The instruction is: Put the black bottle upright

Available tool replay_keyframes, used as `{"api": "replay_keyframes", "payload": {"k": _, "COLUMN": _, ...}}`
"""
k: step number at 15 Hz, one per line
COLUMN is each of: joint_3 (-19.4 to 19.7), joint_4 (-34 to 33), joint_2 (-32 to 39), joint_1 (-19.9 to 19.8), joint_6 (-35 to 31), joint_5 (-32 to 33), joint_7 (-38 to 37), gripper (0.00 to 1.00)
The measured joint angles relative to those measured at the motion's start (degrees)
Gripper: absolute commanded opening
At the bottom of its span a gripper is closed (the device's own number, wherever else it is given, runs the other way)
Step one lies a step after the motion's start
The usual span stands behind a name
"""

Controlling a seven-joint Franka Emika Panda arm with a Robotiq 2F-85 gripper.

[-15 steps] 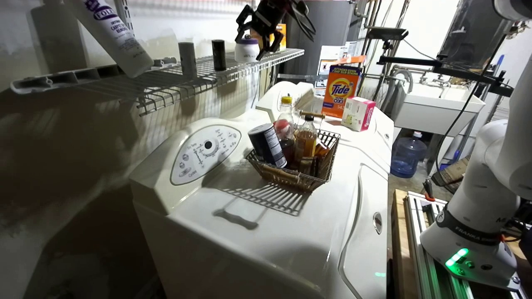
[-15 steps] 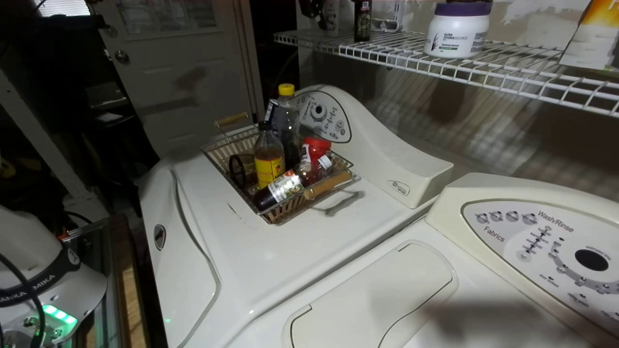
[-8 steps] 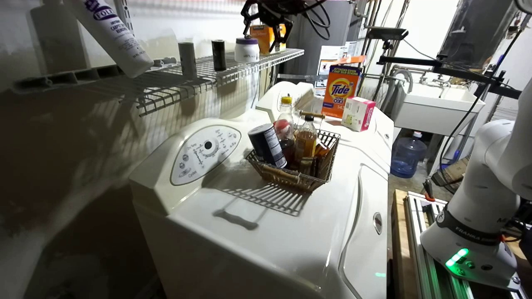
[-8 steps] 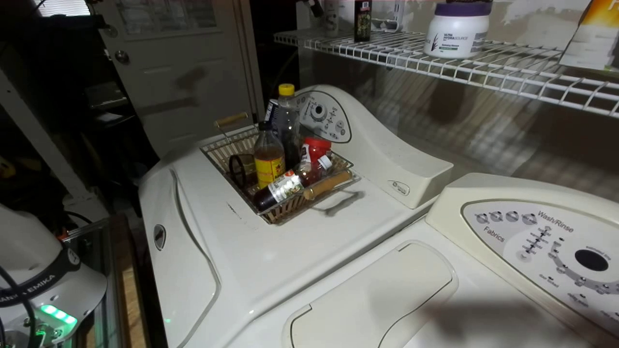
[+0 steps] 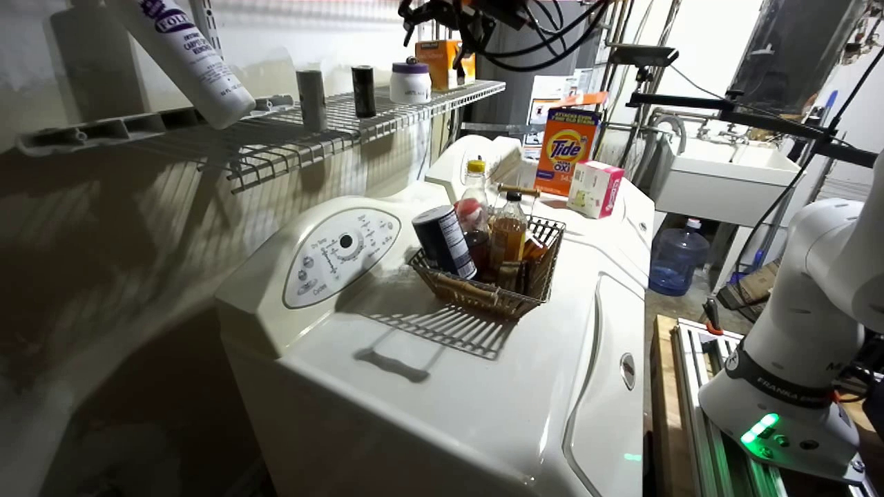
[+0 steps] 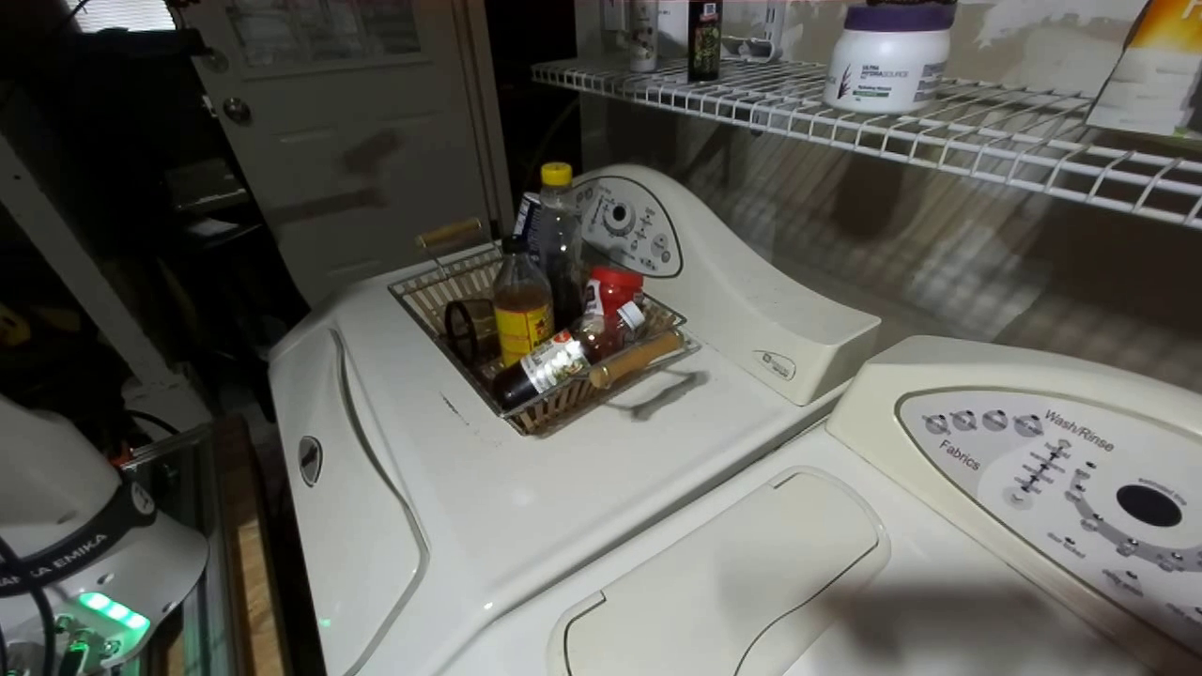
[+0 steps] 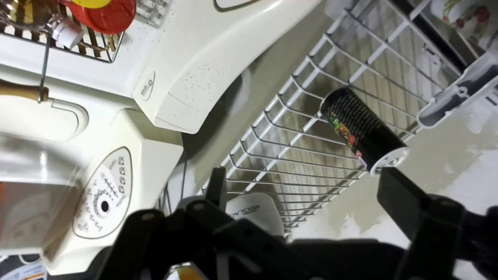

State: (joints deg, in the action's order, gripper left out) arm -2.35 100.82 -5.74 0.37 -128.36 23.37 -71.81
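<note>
The black bottle stands upright on the wire shelf. It also shows upright in an exterior view, its top cut off by the frame edge. In the wrist view, the black bottle has a floral label and a white end towards the wall. My gripper is open and empty, above the white jar and orange box, apart from the bottle. In the wrist view, my gripper has its fingers wide apart with nothing between them. The bottle lies beyond the right-hand fingertip there.
On the shelf are a greyer cylinder, a white jar with purple lid, an orange box and a tilted white bottle. Below, a wire basket of bottles sits on the dryer, with a Tide box behind.
My gripper has moved up and back from around the white jar, and its dark finger has left the view by the shelf's far end. The black bottle has stayed still.
</note>
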Motion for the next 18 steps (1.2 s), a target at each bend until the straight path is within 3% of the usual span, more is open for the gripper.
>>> {"api": "replay_keyframes", "payload": {"k": 12, "joint_3": -2.1, "joint_4": 11.6, "joint_2": -8.7, "joint_1": 0.3, "joint_6": -12.3, "joint_5": -0.1, "joint_7": 32.9, "gripper": 1.00}}
{"api": "replay_keyframes", "payload": {"k": 18, "joint_3": -2.1, "joint_4": 14.5, "joint_2": -10.7, "joint_1": 0.2, "joint_6": -15.5, "joint_5": -0.2, "joint_7": 36.5, "gripper": 1.00}}
